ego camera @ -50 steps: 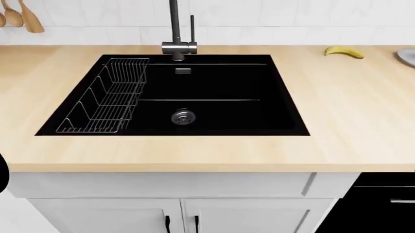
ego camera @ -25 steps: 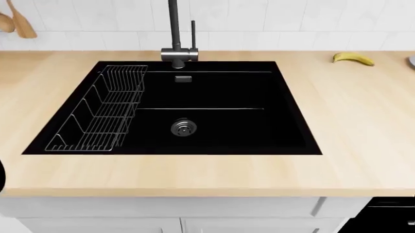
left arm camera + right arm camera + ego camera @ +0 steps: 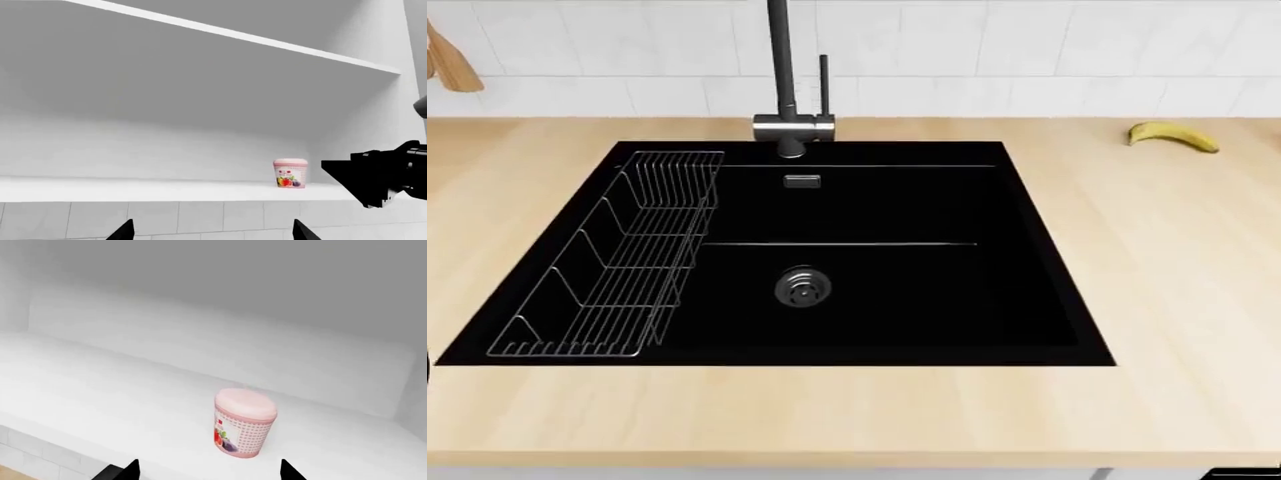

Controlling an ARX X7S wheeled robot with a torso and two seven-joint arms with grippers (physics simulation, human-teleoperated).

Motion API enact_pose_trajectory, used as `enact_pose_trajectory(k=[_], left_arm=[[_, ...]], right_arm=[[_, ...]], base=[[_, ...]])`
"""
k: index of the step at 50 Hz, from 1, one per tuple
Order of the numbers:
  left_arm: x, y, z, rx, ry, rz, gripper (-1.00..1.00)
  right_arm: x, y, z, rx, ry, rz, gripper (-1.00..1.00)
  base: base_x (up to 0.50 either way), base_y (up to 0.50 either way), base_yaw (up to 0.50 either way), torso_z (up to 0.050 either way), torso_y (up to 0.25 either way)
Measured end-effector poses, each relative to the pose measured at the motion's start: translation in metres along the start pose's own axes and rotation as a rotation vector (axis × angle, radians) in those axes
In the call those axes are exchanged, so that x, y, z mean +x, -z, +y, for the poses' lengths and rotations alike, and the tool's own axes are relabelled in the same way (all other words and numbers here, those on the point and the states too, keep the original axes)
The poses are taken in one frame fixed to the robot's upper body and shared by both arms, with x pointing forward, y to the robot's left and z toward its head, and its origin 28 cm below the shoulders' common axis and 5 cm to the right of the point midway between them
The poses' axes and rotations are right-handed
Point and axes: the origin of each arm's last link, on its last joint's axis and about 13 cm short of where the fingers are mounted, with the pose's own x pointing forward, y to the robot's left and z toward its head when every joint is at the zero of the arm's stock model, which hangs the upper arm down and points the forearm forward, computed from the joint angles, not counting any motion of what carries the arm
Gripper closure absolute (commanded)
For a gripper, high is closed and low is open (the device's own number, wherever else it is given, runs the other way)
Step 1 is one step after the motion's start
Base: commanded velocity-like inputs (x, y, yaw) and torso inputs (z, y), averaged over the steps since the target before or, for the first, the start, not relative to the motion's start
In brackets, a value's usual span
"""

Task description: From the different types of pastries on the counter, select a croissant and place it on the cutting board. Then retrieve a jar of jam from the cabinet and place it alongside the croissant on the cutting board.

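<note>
Jam in a small pinkish-red jar with a white patterned label point(image 3: 244, 423) stands upright on the white cabinet shelf point(image 3: 100, 390), untouched; the right tool point(image 3: 208, 471) hovers just before it, its dark fingertips point(image 3: 127, 469) spread apart; the left tool point(image 3: 212, 233) is likewise spread, facing the same shelf; below, the pale wood-grain surface point(image 3: 1174, 260) holds a black sink point(image 3: 827, 260) and a yellow banana point(image 3: 1174, 135).

Banana point(image 3: 1174, 136), wire rack point(image 3: 614, 270) in sink point(image 3: 961, 300), faucet point(image 3: 783, 80).
</note>
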Motion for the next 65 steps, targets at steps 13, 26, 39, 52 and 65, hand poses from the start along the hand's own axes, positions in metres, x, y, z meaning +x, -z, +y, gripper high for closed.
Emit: enact_pose_trajectory(k=[13,26,39,52,65], left_arm=[[-0.0004,-0.0012,-0.0007,0.001,0.004,0.001,-1.00],[0.0001,-0.0030,-0.0024,0.004,0.010,-0.003,-1.00],[0.0018,-0.0024,-0.0032,0.007,0.010,-0.006,-1.00],[0.0019,-0.0014,-0.0037,0.006,0.014,-0.006,-1.00],[-0.0003,-0.0023,-0.0028,0.007,0.006,-0.010,-1.00]], right_arm=[[0.0000,0.0001,-0.0001,-0.001,0.000,0.001,-1.00],[0.0000,0.0001,-0.0001,-0.001,0.000,0.001,-1.00],[0.0000,0.0000,0.0001,0.002,-0.003,0.000,-1.00],[0.0000,0.0004,-0.0005,-0.001,0.001,0.002,-1.00],[-0.0002,-0.0007,0.0005,0.008,-0.010,-0.007,-1.00]], base=[[0.19,0.00,0.00,0.033,0.000],[0.19,0.00,0.00,0.000,0.000],[0.20,-0.11,0.00,0.000,0.000],[0.01,0.00,0.00,0.000,0.000],[0.15,0.00,0.00,0.000,0.000]])
